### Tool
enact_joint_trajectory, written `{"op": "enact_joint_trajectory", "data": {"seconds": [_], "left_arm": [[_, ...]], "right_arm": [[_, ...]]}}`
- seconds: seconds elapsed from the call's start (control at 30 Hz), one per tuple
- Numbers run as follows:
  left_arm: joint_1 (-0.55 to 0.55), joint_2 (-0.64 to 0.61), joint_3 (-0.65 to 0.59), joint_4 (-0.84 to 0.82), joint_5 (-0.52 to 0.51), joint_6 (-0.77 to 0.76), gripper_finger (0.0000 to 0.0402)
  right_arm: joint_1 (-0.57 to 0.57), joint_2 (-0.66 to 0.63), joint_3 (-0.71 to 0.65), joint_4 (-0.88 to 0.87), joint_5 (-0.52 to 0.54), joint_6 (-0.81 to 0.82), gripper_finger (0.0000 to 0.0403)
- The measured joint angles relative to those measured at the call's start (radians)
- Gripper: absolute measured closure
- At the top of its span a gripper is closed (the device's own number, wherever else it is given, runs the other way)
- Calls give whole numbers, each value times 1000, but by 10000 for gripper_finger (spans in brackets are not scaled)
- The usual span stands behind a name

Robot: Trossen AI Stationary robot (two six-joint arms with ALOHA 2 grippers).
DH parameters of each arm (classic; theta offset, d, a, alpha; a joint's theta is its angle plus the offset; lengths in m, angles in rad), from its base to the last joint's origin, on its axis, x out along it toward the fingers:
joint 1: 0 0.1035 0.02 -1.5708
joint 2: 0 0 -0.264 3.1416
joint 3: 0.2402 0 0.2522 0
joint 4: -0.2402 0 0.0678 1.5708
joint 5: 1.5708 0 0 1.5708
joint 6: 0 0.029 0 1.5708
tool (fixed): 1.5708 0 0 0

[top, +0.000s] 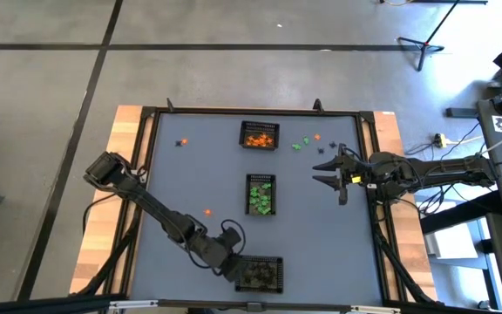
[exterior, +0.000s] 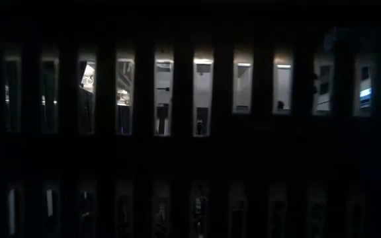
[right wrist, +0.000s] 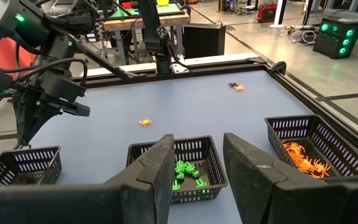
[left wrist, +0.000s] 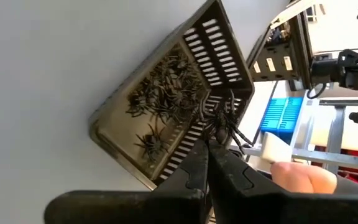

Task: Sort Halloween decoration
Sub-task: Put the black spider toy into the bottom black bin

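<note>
My left gripper (top: 239,271) is shut on a black spider trinket (left wrist: 224,122) at the black mesh basket (top: 261,273) by the table's near edge; that basket (left wrist: 166,102) holds several black spiders. A middle basket (top: 261,194) holds green trinkets and a far basket (top: 259,135) holds orange ones. Loose trinkets lie on the grey mat: an orange one (top: 208,211), a black and an orange one side by side at far left (top: 181,141), and green, orange and black ones (top: 303,144) at far right. My right gripper (top: 334,172) hangs open above the table's right side, holding nothing. My left gripper pinches the black spider by its legs (left wrist: 212,135) between the free ends of its two fingers (left wrist: 194,163). The fingers slant down from the table's left. The spider sticks out past the fingertips, over the basket's slotted wall (left wrist: 194,134); whether it touches that wall I cannot tell.
The table has a raised black frame (top: 369,174) and wooden borders at left and right. In the right wrist view the green basket (right wrist: 188,163) stands just ahead of the fingers, the orange one (right wrist: 306,149) beside it. Dark basket mesh fills the low view.
</note>
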Motion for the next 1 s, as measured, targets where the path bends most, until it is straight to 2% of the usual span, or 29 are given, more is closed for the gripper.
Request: {"op": "enact_joint_trajectory", "data": {"seconds": [0.43, 0.57, 0.87, 1.0], "left_arm": [[1, 0, 0, -50, -4, -47, 398], [1, 0, 0, -50, -5, -53, 370], [1, 0, 0, -51, -7, -77, 281], [6, -26, 0, -111, -7, -94, 259]], "right_arm": [[0, 0, 0, 0, 0, 0, 265], [0, 0, 0, 0, 0, 0, 265], [0, 0, 0, 0, 0, 0, 265], [0, 0, 0, 0, 0, 0, 265]]}}
